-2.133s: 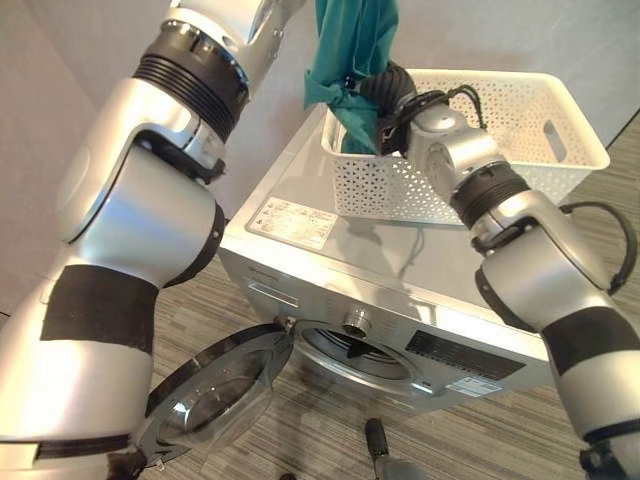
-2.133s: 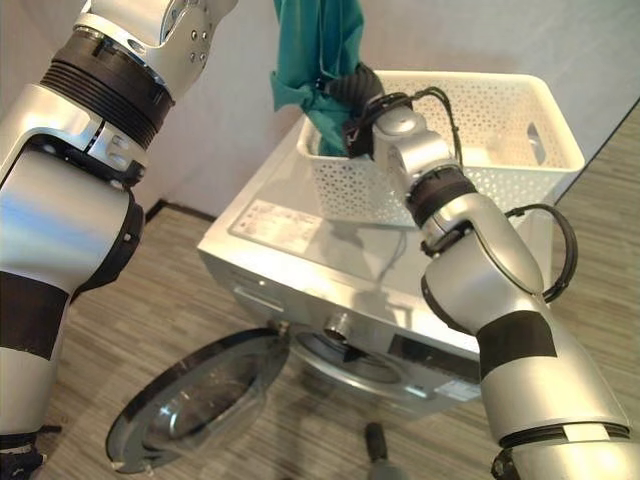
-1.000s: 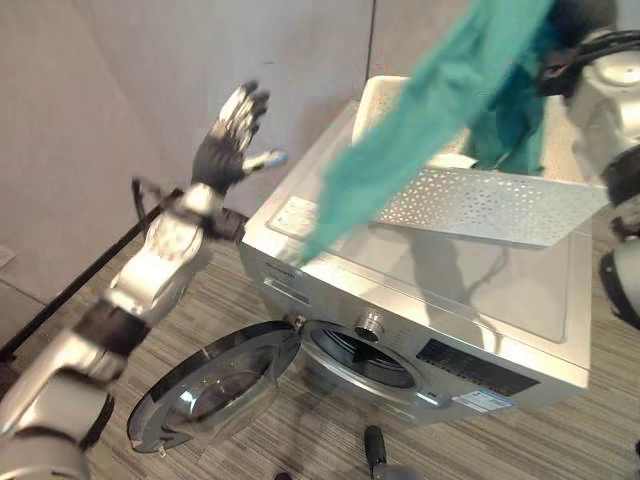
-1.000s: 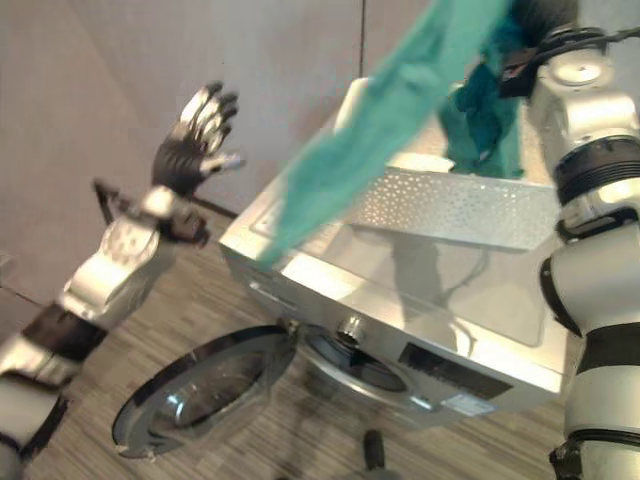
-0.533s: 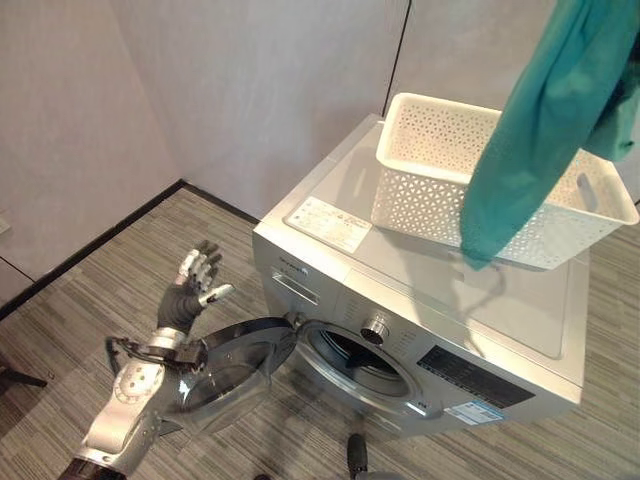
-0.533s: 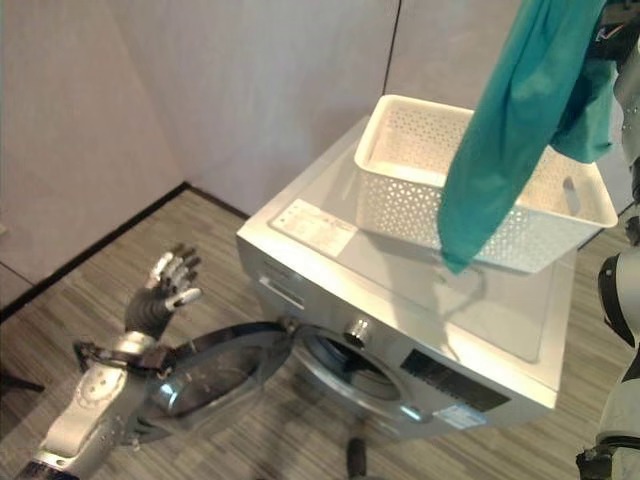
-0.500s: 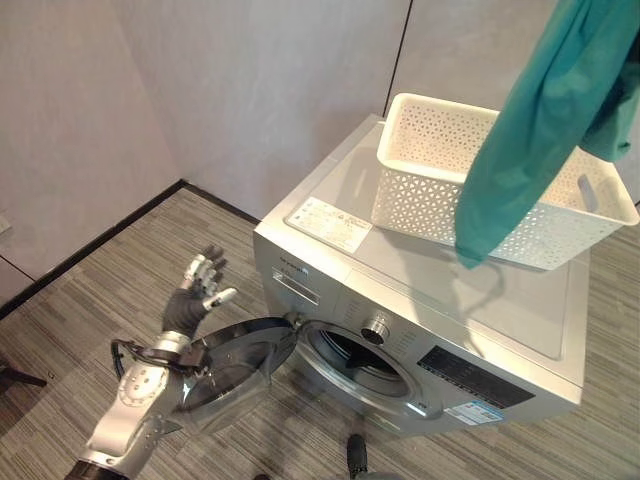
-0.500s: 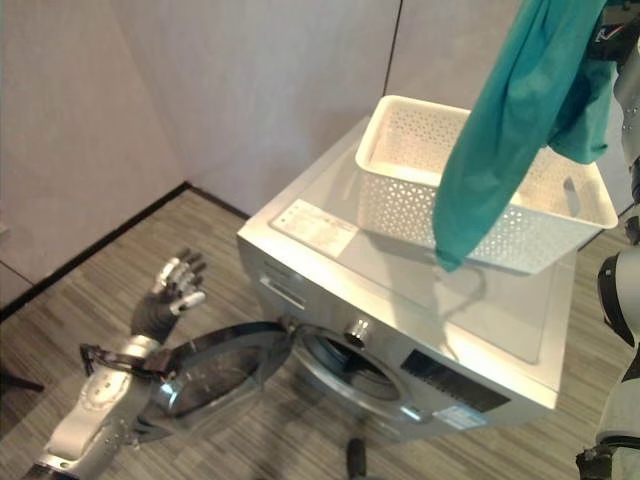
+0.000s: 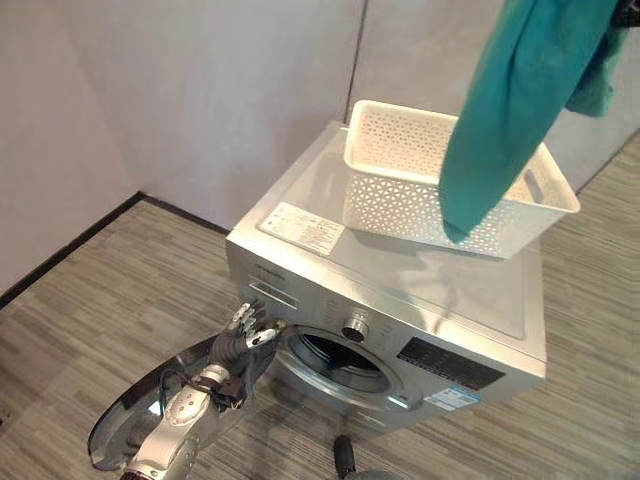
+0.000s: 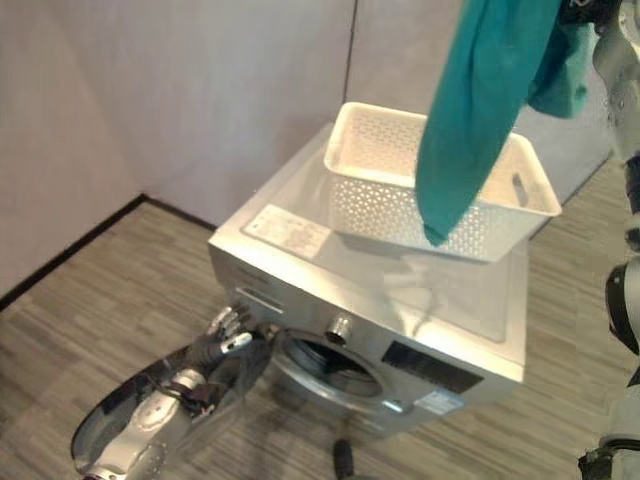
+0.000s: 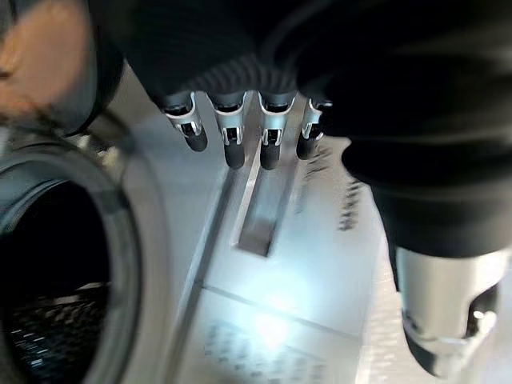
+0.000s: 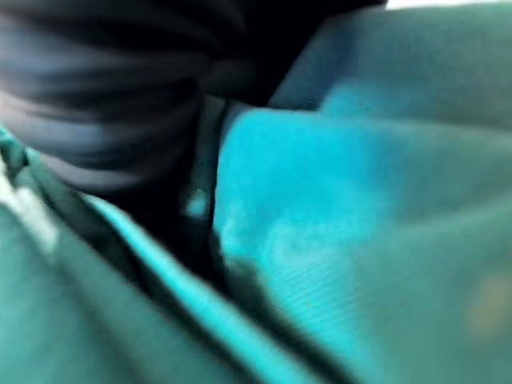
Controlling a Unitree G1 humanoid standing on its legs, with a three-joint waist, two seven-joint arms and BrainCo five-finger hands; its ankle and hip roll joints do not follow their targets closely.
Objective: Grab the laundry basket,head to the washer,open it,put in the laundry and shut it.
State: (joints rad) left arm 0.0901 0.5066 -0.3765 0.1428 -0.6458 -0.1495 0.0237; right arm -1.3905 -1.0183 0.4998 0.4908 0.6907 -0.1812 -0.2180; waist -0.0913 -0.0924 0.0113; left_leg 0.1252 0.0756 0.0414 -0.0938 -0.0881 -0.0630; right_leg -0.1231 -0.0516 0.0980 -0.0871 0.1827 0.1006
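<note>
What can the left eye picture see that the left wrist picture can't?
The left eye view alone shows the white basket on the washer's top, the teal cloth hanging above it, and the open door. The left wrist view alone shows the detergent drawer's handle slot up close, just past the fingers. Both show the left hand, open, in front of the washer, and the drum opening.

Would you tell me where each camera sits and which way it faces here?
Left eye: on the head, looking down at the washer, basket, hanging teal cloth; left hand by the open door.
Right eye: beside it, same scene.
Left wrist: along straight fingers toward the washer's front panel and drum.
Right wrist: against the cloth, dark cover showing.
Both eyes share nearly everything.
</note>
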